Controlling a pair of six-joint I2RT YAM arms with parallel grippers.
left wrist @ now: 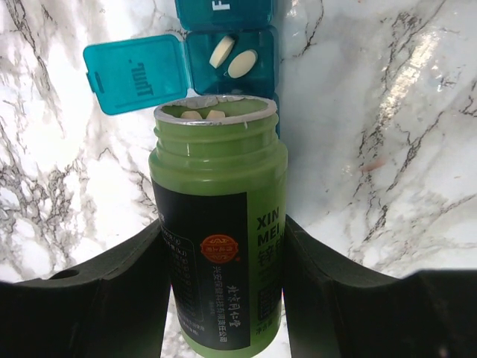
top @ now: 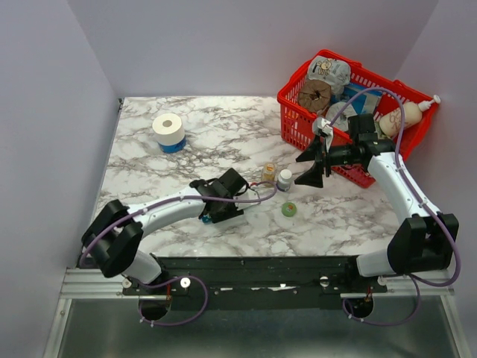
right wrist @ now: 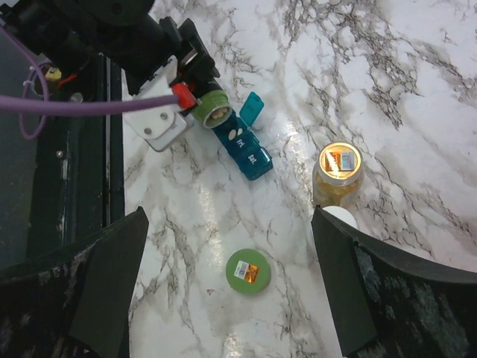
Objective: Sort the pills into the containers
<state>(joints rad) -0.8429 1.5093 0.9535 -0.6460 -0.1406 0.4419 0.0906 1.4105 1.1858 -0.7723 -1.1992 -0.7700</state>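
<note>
Holding green bottle point(left wrist: 216, 186) in left tool point(left wrist: 220, 250), tipped over open compartment of teal pill organiser point(right wrist: 250, 158) on table point(left wrist: 387, 112); right tool point(top: 311, 165) wide. Risk of overpouring: pills point(left wrist: 242, 63) scattering onto table.

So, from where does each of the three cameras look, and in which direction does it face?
Top external: above and behind the bases, looking down on the table; both arms show, left end effector and right end effector.
Left wrist: on the left arm, looking along its dark fingers, shut on the green bottle, towards the pill organiser.
Right wrist: on the right arm, looking down between its open fingers at a green cap.
Both wrist views share the bottle and organiser.
</note>
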